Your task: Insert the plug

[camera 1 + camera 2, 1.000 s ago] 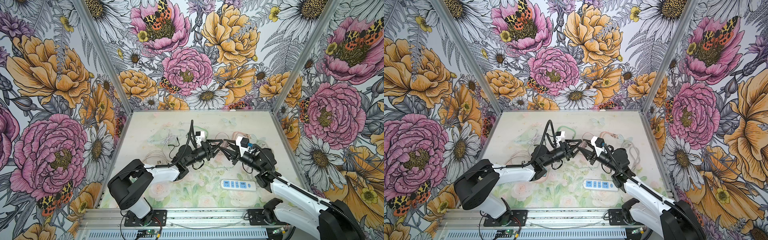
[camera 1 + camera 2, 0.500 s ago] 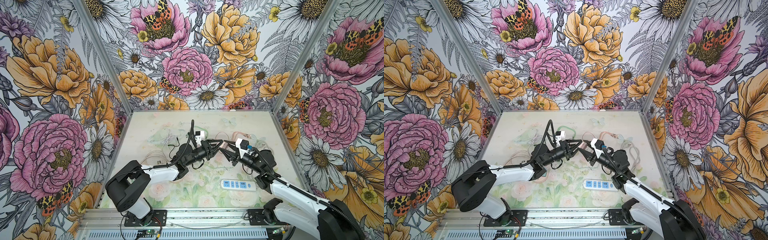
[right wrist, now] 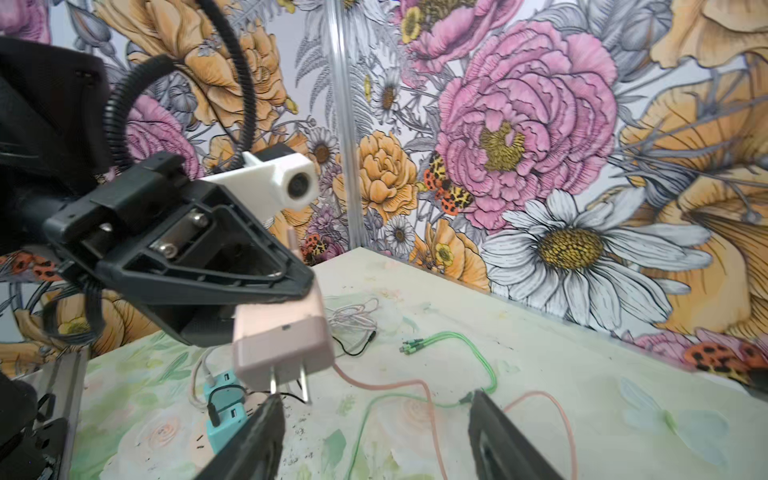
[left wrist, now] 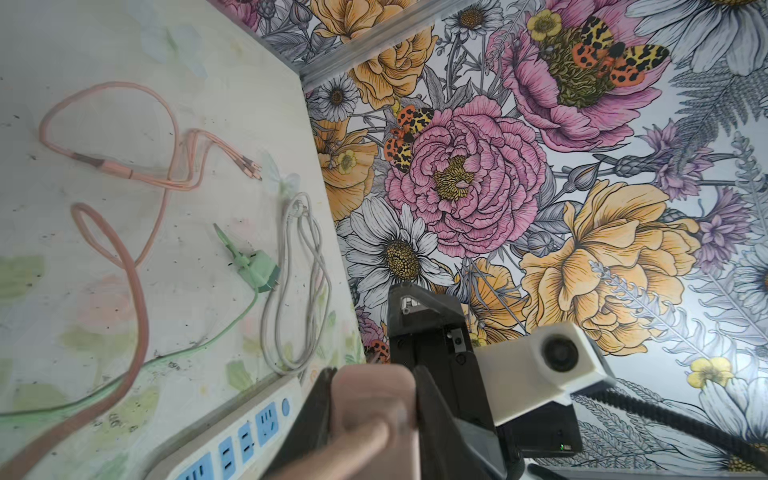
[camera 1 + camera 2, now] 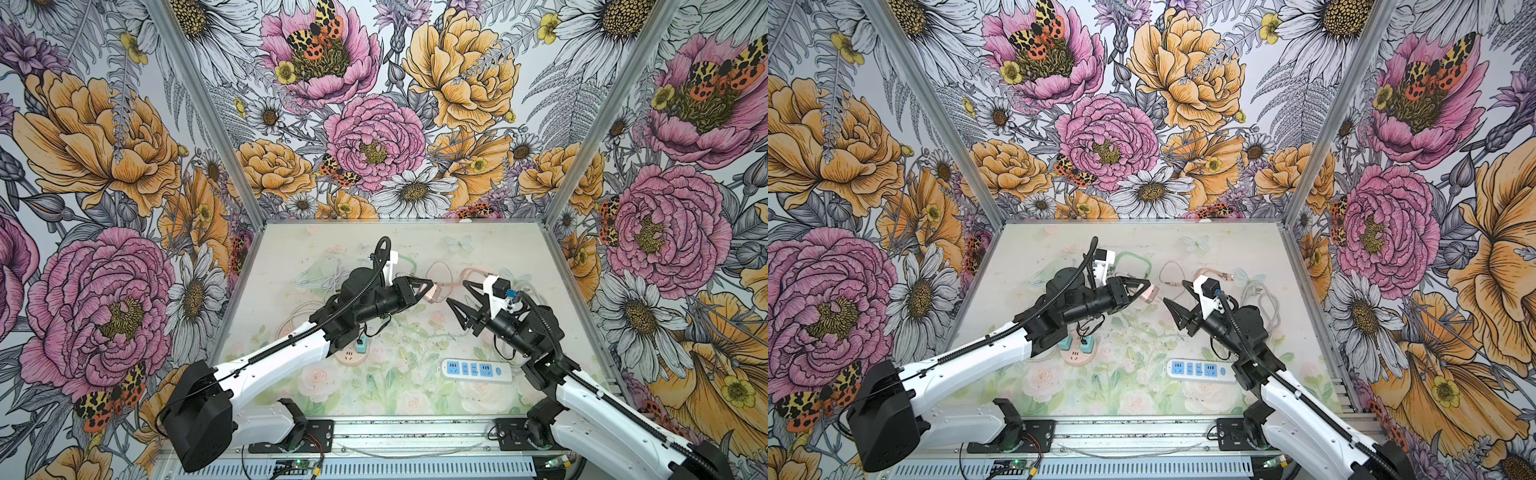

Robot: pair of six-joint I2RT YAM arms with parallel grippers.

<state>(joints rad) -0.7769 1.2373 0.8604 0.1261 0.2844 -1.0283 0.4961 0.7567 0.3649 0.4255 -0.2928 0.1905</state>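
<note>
The plug [image 5: 434,292] [image 5: 1149,294] is a pale pink adapter block with two metal prongs and a pink cord. My left gripper [image 5: 428,287] [image 5: 1144,289] is shut on it and holds it above the middle of the table. In the left wrist view the plug [image 4: 374,399] fills the gap between the two black fingers. My right gripper [image 5: 456,292] [image 5: 1175,293] stands open just right of the plug, not touching it. In the right wrist view the plug [image 3: 282,345] hangs with its prongs pointing towards the open right gripper [image 3: 374,399]. The white power strip [image 5: 476,370] [image 5: 1200,370] [image 4: 232,440] with blue sockets lies near the front right.
A round pink socket [image 5: 351,353] [image 5: 1077,351] carrying teal adapters [image 3: 222,415] sits under the left arm. Loose cables lie over the back of the table: a green cable [image 3: 478,353], a pink cable [image 4: 124,166], a white cable [image 4: 299,291] and a green plug [image 4: 259,270].
The left gripper has closed on the pink plug. The right gripper has opened, let the plug go and drawn back a little to the right.
</note>
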